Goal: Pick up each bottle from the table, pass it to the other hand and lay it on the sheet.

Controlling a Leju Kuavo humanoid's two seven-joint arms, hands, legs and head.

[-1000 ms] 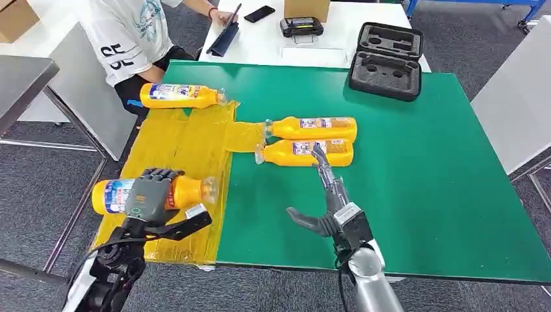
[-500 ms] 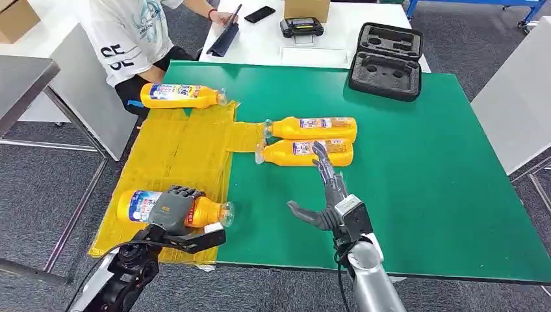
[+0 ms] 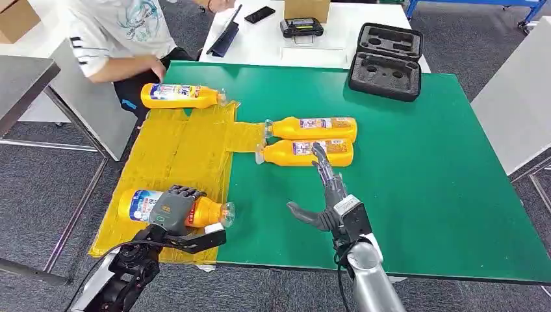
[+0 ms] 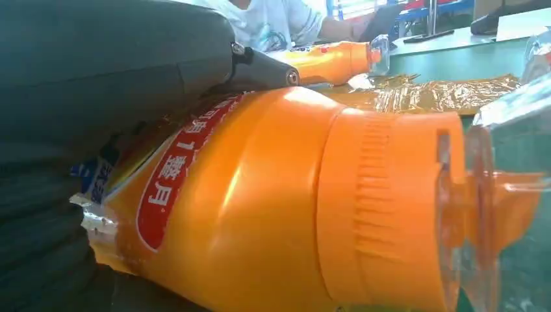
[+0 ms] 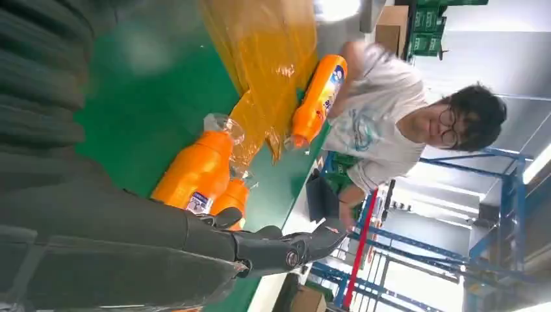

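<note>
- We see an open black case point(image 3: 386, 60) at the far edge of the green table point(image 3: 442, 195), its grey foam cut-outs holding nothing that we can make out.
- On the white table point(image 3: 266, 36) beyond stand a cardboard box point(image 3: 306, 8), a small black device point(image 3: 301, 26), a phone point(image 3: 259, 13) and a dark tablet point(image 3: 224, 37); a person in a white shirt point(image 3: 120, 32) leans in at the far left corner.
- The yellow sheet point(image 3: 175, 149) covers the left part of the green table, over grey carpet floor point(image 3: 39, 188).
- Our left hand point(image 3: 173, 209) wraps over the held bottle point(image 3: 174, 208), which lies on its side at the sheet's near edge, clear cap toward the green; in the left wrist view the fingers point(image 4: 97, 84) press its label.
- A far bottle point(image 3: 182, 95) lies at the sheet's far edge.
- Two more bottles, the upper bottle point(image 3: 312, 128) and the lower bottle point(image 3: 305, 153), lie side by side, caps on a strip of the sheet.
- Our right hand point(image 3: 325, 195) is spread and holds nothing; its fingertips point(image 3: 318, 151) overlap the lower bottle in the head view, but they do not touch it.
</note>
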